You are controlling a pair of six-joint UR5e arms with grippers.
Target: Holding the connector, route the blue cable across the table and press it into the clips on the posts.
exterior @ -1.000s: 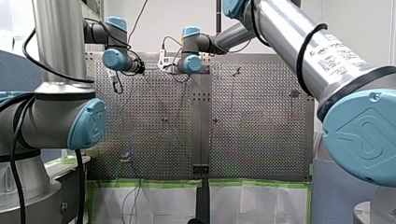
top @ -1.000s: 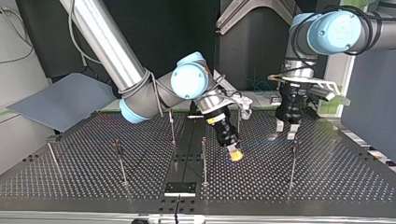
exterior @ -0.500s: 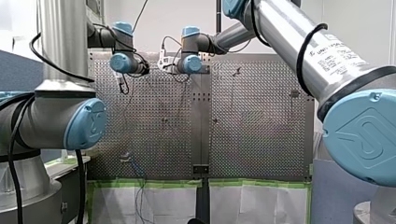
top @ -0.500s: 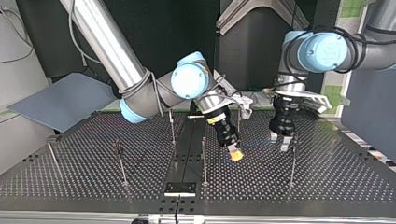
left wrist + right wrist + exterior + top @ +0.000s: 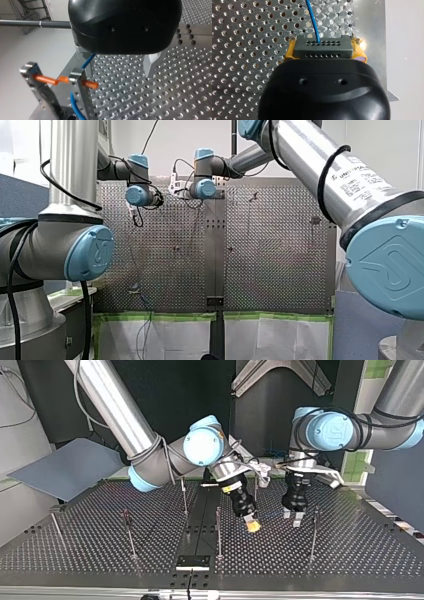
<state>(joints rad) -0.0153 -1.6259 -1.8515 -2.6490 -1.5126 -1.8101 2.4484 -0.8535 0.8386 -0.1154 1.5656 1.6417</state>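
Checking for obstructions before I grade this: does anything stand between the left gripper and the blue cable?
Nothing visible does. In the left wrist view the blue cable runs up between the left gripper's open fingers, close to one of them. The clip post stands beside the cable, not between.

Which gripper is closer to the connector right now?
Right. My right gripper holds the connector between its yellow pads. My left gripper hangs apart from it, to its right in the top view, further along the blue cable, beside a post.
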